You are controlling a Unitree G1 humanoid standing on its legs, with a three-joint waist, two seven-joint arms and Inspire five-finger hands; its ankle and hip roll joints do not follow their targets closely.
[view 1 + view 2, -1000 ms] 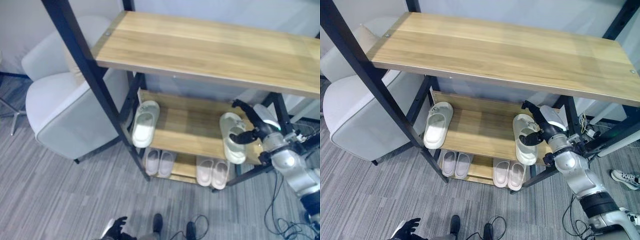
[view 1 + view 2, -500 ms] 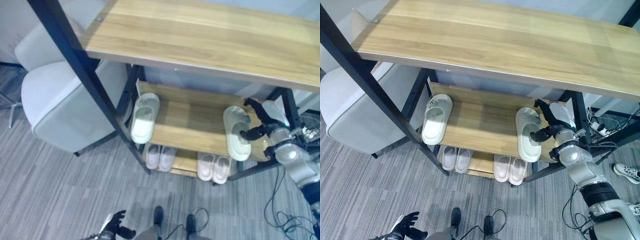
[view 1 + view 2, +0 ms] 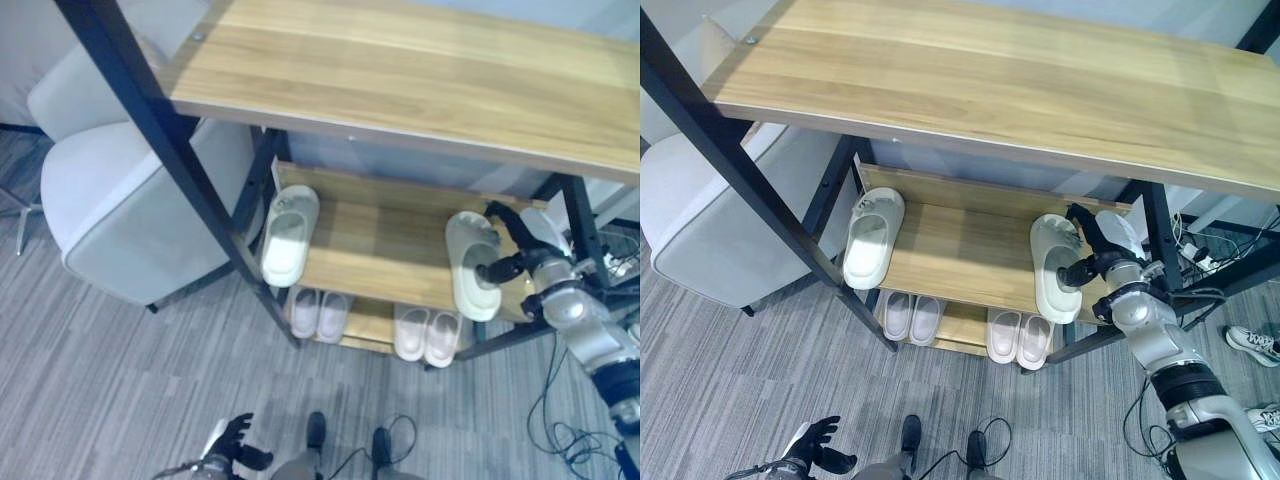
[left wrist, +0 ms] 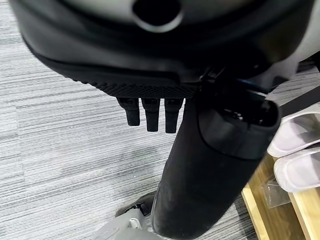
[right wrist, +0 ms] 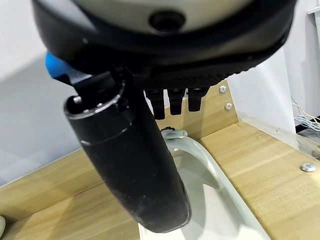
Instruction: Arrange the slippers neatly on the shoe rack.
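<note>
Grey striped carpet [image 3: 730,400] everywhere, with a wood-and-black shoe rack [image 3: 970,80] standing on it and a pale armchair [image 3: 120,200] off to the left.

Counting slippers: 6 total. 2 pairs sit side by side on the bottom shelf [image 3: 962,330], a left pair [image 3: 902,316] and a right pair [image 3: 1019,338]. On the middle shelf [image 3: 960,255] there are 2 singles well apart: 1 left slipper [image 3: 872,238] at the left end and 1 right slipper [image 3: 1053,268] at the right end, both with their long axis running near to far, near ends hanging past the shelf's front edge.

The right hand [image 3: 1095,262] is touching that right slipper from its right side, thumb in the foot opening. The fingers are still spread, so I'd say it isn't gripping yet. The left hand [image 3: 812,447] hangs low near the floor, fingers loosely curled around nothing.

Since the mate lies to the left, the right hand is clearly the nearer one to slide this slipper across.
</note>
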